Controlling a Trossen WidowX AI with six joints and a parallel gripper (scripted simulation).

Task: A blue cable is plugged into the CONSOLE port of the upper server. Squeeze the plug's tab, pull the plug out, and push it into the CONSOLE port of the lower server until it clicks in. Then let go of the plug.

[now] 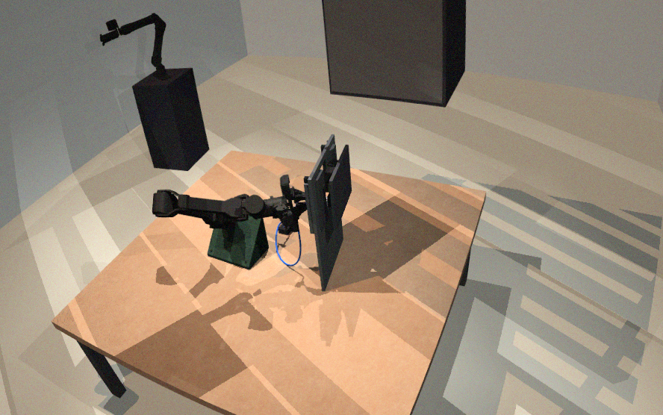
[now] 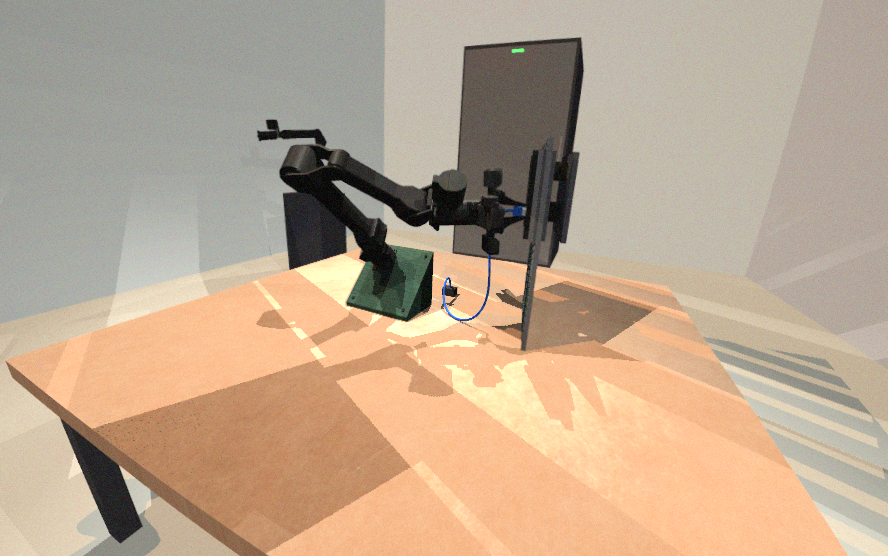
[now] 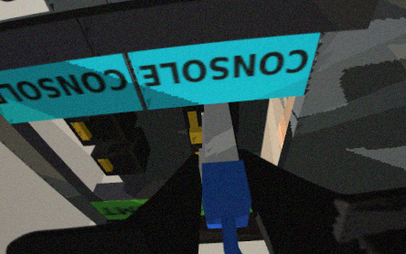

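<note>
The pincer [image 1: 304, 199] [image 2: 522, 210] [image 3: 218, 158] is clamped on the blue plug [image 2: 517, 210] [image 3: 226, 194], its two dark fingers pressing the plug's sides. A pale, greyish part [image 3: 220, 132] of the plug reaches ahead of the blue body, toward the ports below a cyan CONSOLE label [image 3: 224, 70], which reads upside down in the wrist view. Whether its tip sits inside a port cannot be told, nor which server it faces. Beside that label is a second CONSOLE label [image 3: 64, 89], with two dark ports with yellow contacts beneath it; a green label [image 3: 120, 208] shows lower down, partly hidden.

From the plug's rear runs the blue cable [image 1: 276, 246] [image 2: 488, 281] [image 3: 231, 238], hanging in a loop below the wrist. The black arm [image 1: 207, 206] [image 2: 376, 184] reaches across from a green wedge-shaped base [image 1: 218, 248] [image 2: 420, 302] to the upright dark panels [image 1: 322, 232] [image 2: 538, 196]. Base and panels stand on the wooden bench [image 1: 161, 313] [image 2: 196, 327]. Farther out, a tall dark cabinet [image 1: 384, 48] [image 2: 514, 117] stands behind the bench, and a second black arm [image 1: 158, 41] [image 2: 301, 134] tops a dark pedestal [image 1: 148, 124] [image 2: 304, 235].
</note>
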